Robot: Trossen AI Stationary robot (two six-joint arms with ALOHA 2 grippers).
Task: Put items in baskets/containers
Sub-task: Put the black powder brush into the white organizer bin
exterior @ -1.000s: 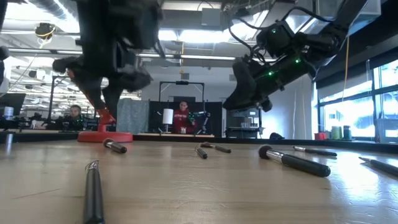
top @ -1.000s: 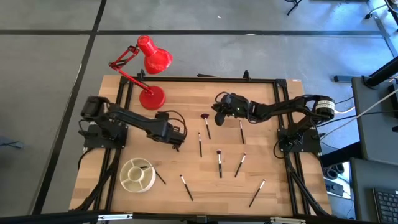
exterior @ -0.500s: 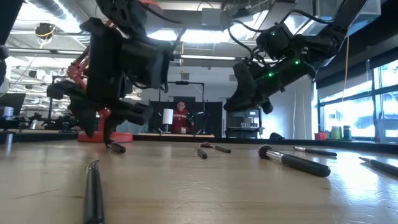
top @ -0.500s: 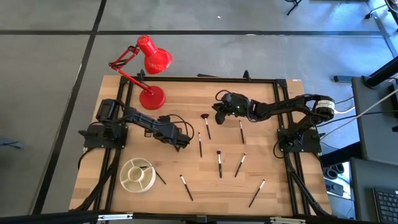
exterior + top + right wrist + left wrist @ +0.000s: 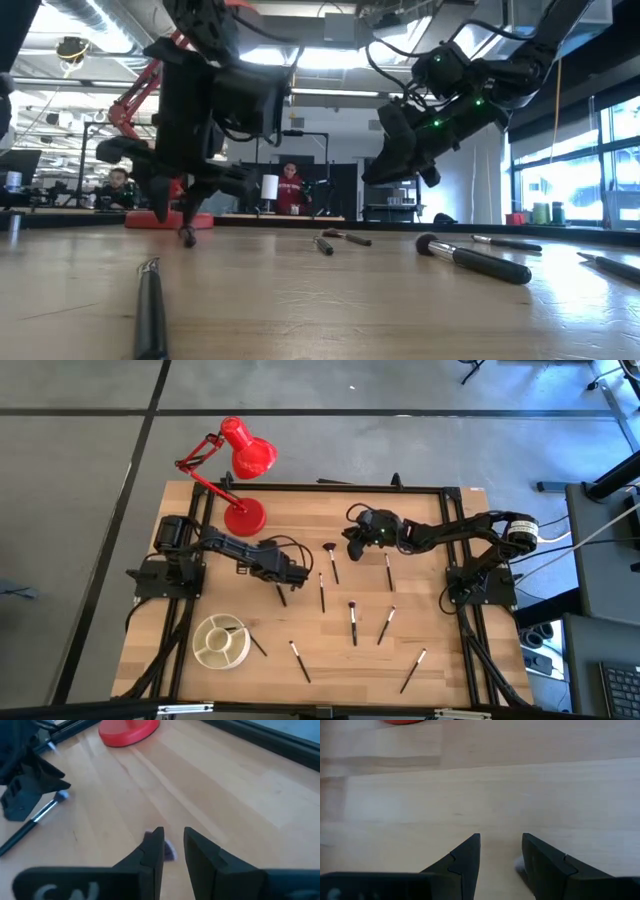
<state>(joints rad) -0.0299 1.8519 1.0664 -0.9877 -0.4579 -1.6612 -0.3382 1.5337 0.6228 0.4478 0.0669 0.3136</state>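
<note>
Left claw [image 5: 287,582] apparently over brush [image 5: 281,596] (no legible writing).

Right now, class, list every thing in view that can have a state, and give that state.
Left pincer: open, nothing between its fingers.
Right pincer: slightly open, empty, raised.
Round cream-white divided dish: upright.
Red desk lamp: standing; lit or not, unclear.
Thin dark-handled makeup brushes: most lying flat, outside the dish.
</note>
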